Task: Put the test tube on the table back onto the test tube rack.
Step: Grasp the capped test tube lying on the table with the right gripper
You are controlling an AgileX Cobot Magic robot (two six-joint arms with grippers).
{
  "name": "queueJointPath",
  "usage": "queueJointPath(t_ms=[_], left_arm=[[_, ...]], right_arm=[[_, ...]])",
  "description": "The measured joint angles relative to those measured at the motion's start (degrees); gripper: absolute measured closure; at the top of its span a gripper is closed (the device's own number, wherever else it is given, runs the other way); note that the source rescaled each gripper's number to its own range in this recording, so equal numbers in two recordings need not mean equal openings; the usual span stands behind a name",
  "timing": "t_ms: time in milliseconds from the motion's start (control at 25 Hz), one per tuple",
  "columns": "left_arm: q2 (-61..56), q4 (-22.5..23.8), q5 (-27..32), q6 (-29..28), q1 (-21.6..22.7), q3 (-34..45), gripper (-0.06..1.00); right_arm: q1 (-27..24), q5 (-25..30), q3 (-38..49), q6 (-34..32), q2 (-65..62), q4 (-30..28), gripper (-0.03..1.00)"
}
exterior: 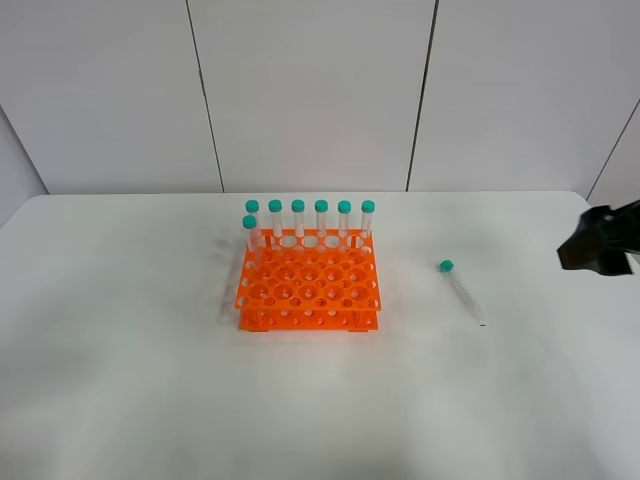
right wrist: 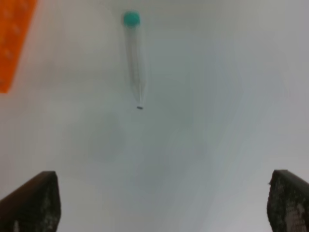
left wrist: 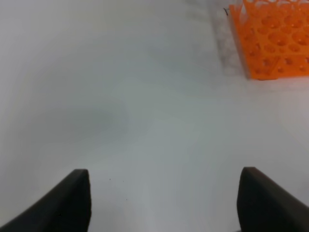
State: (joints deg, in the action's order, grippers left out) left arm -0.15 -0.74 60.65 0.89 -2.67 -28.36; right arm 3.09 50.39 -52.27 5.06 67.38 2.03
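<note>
The right gripper (right wrist: 164,198) hangs with its jaws spread wide over the white surface (right wrist: 217,96). Ahead of it, well apart, the test tube (right wrist: 133,58) lies flat, its teal cap (right wrist: 131,19) at the far end. Farther off to one side stands the orange test tube rack (right wrist: 14,38). The left gripper (left wrist: 164,193) is also spread.

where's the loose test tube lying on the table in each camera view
Exterior high: the test tube lies on the table, right of the test tube rack, apart from it.
Left wrist: not in it; only a corner of the rack shows.
Right wrist: it lies on the table, cap end away from the camera.
Shared landmark: the orange rack, in all three views.
</note>
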Motion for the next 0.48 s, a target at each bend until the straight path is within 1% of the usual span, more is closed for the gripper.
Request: queueJointPath(t_ms=[200, 360, 480], left_arm=[[0.0, 0.0, 0.0, 0.0, 0.0, 0.0, -0.03], [0.0, 0.0, 0.0, 0.0, 0.0, 0.0, -0.03], [0.0, 0.0, 0.0, 0.0, 0.0, 0.0, -0.03]], right_arm=[[0.0, 0.6, -9.9, 2.1, 18.9, 0.0, 0.03], [0.7, -0.1, -16.1, 3.0, 29.0, 0.5, 0.04], [2.7, -2.0, -17.7, 4.4, 33.5, 1.5, 0.05]])
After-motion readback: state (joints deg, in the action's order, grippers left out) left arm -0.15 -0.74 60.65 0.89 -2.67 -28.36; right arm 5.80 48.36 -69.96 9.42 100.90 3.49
